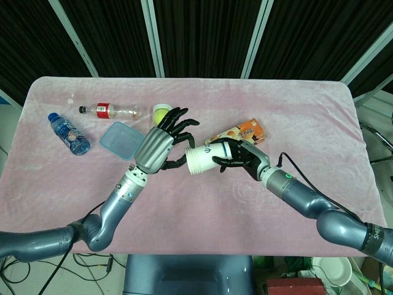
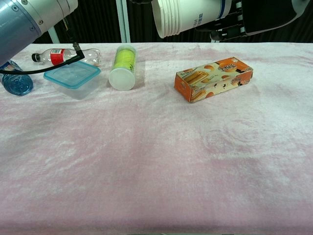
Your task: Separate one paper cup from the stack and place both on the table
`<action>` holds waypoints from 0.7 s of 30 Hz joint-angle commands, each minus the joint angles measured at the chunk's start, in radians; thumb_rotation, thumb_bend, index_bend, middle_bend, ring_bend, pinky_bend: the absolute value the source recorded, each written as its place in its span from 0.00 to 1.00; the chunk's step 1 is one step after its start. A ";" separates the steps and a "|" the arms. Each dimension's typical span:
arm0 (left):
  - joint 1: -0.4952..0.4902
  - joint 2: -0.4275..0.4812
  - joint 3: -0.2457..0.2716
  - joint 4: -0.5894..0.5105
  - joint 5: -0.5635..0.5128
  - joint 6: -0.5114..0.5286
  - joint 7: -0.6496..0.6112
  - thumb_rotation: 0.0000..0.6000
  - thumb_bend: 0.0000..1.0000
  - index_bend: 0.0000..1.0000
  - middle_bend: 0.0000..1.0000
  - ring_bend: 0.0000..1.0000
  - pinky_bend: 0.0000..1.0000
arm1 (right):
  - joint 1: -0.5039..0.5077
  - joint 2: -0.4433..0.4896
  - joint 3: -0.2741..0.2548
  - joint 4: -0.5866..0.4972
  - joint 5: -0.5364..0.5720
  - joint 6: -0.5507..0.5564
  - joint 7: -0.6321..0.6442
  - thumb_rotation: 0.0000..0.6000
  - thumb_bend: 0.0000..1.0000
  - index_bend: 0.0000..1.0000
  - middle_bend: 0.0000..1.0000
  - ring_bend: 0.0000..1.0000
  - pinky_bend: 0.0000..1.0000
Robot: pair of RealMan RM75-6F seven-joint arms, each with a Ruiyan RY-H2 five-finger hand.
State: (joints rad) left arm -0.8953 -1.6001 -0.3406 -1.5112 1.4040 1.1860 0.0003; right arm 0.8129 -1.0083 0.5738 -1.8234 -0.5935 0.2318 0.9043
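Note:
A stack of white paper cups (image 1: 199, 160) (image 2: 188, 17) is held on its side above the table, rims pointing toward my left. My right hand (image 1: 238, 157) (image 2: 254, 17) grips the stack around its base end. My left hand (image 1: 163, 142) is right at the rims with its fingers spread above the stack and its thumb (image 1: 176, 163) close under the rim. I cannot tell whether the thumb touches it. In the chest view the left forearm (image 2: 29, 17) shows at the top left, and the stack in my right hand at the top right.
On the pink cloth (image 2: 156, 161) lie an orange box (image 1: 242, 132) (image 2: 213, 78), a yellow-green tube (image 1: 161, 112) (image 2: 123, 67), a blue-lidded container (image 1: 121, 140) (image 2: 72, 77), a red-labelled bottle (image 1: 107, 111) (image 2: 63, 55) and a blue bottle (image 1: 69, 134) (image 2: 14, 81).

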 commanded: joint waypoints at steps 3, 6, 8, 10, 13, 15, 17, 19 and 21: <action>-0.002 -0.003 0.003 0.002 0.003 -0.001 -0.006 1.00 0.44 0.53 0.23 0.00 0.05 | -0.005 0.002 0.001 -0.002 0.003 0.000 -0.005 1.00 0.38 0.64 0.57 0.62 0.54; -0.005 -0.006 0.006 0.008 0.007 0.001 0.001 1.00 0.44 0.53 0.23 0.00 0.05 | -0.011 0.005 0.003 -0.005 0.003 -0.003 -0.010 1.00 0.38 0.64 0.57 0.62 0.54; -0.006 -0.011 0.007 0.013 0.004 0.001 0.008 1.00 0.44 0.53 0.23 0.00 0.05 | -0.014 0.004 0.007 -0.002 0.006 -0.005 -0.010 1.00 0.38 0.64 0.57 0.62 0.54; -0.008 -0.014 0.008 0.018 0.002 0.000 0.006 1.00 0.45 0.54 0.23 0.00 0.05 | -0.015 0.003 0.010 0.000 0.008 -0.008 -0.010 1.00 0.38 0.64 0.57 0.62 0.54; -0.014 -0.014 0.008 0.024 0.003 -0.012 -0.020 1.00 0.49 0.54 0.24 0.00 0.05 | -0.015 0.000 0.013 0.003 0.008 -0.013 -0.015 1.00 0.38 0.64 0.57 0.62 0.54; -0.018 -0.017 0.006 0.033 0.002 -0.015 -0.026 1.00 0.50 0.54 0.24 0.00 0.05 | -0.016 -0.001 0.015 0.003 0.008 -0.017 -0.017 1.00 0.38 0.64 0.57 0.62 0.54; -0.020 -0.021 0.005 0.041 0.003 -0.014 -0.031 1.00 0.51 0.55 0.24 0.00 0.05 | -0.017 0.000 0.016 0.002 0.007 -0.021 -0.020 1.00 0.38 0.64 0.57 0.62 0.54; -0.021 -0.027 0.004 0.049 0.007 -0.005 -0.035 1.00 0.53 0.56 0.24 0.00 0.05 | -0.019 -0.001 0.019 0.000 0.007 -0.026 -0.023 1.00 0.38 0.64 0.57 0.62 0.54; -0.021 -0.032 0.003 0.058 0.012 0.004 -0.040 1.00 0.55 0.58 0.25 0.00 0.05 | -0.020 -0.001 0.020 0.001 0.007 -0.031 -0.024 1.00 0.38 0.64 0.57 0.62 0.54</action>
State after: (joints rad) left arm -0.9162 -1.6295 -0.3366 -1.4567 1.4134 1.1865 -0.0374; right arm 0.7933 -1.0094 0.5931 -1.8225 -0.5868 0.2019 0.8804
